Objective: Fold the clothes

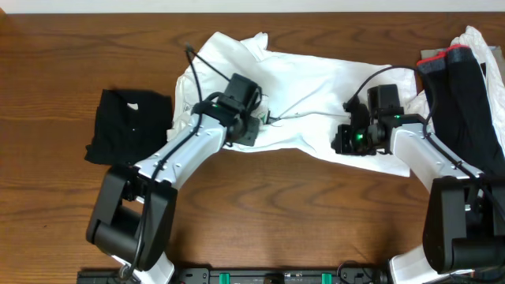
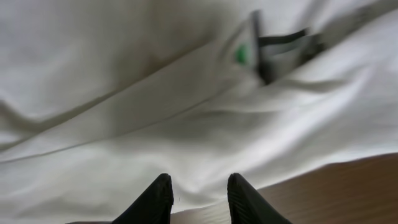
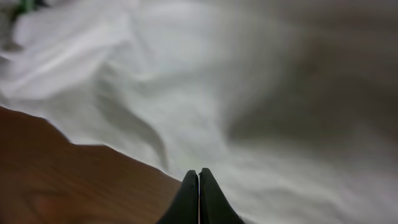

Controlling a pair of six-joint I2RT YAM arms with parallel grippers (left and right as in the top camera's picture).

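Observation:
The white T-shirt (image 1: 316,87) lies crumpled across the middle of the table. My left gripper (image 1: 251,130) hangs over its near hem. In the left wrist view this gripper (image 2: 199,180) is open, the hem and bare wood showing between its fingers, with nothing pinched. A small green and black mark (image 2: 241,54) shows on the cloth (image 2: 155,93) further off. My right gripper (image 1: 346,143) sits at the shirt's near right edge. The right wrist view shows it (image 3: 198,173) shut, tips together where the white cloth (image 3: 280,93) meets the wood; no fold shows between them.
A folded black garment (image 1: 130,122) lies to the left of the shirt. A heap of black and white clothes (image 1: 465,79) with a red edge sits at the far right. Bare wooden table (image 1: 300,213) runs along the front between the arm bases.

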